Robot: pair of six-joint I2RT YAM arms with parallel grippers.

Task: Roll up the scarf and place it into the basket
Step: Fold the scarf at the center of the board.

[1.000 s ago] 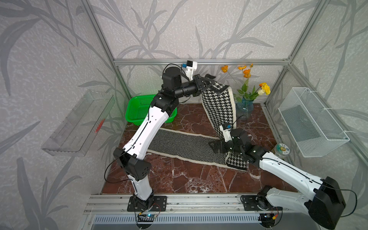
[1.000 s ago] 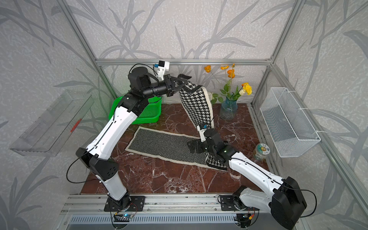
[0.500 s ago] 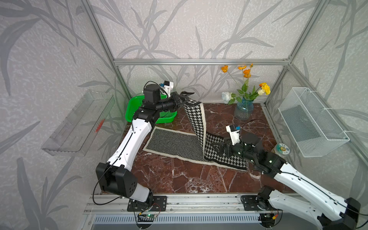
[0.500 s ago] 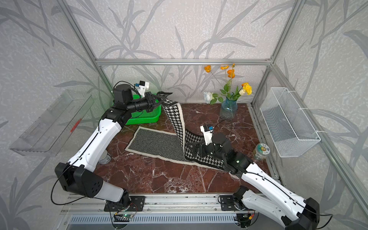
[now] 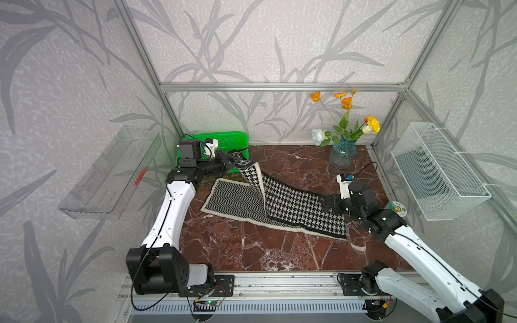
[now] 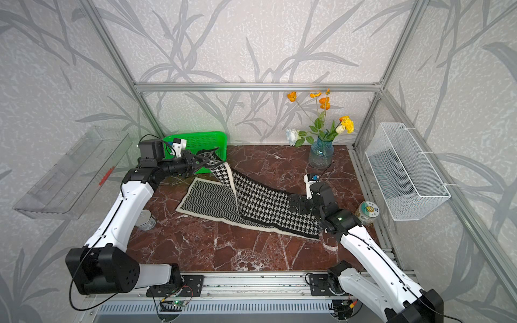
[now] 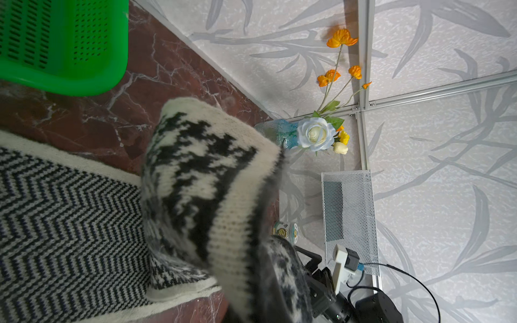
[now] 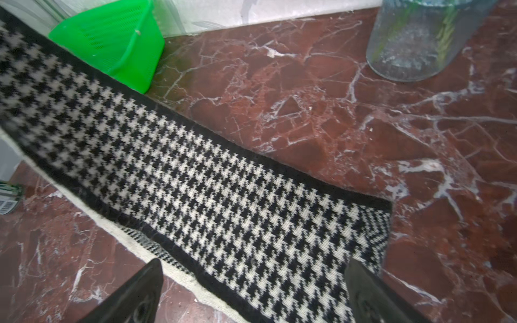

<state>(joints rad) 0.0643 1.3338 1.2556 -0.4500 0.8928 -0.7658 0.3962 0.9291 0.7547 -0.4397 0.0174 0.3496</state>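
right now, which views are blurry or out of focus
Left wrist view: the scarf close to the lens is soft, while the flowers behind are sharp. Right wrist view: scarf blurs toward the basket. Both top views: sharp, evenly lit.

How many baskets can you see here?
2: the green basket at the table's far left corner, and the white wire-mesh basket hanging on the right side. None seems hidden.
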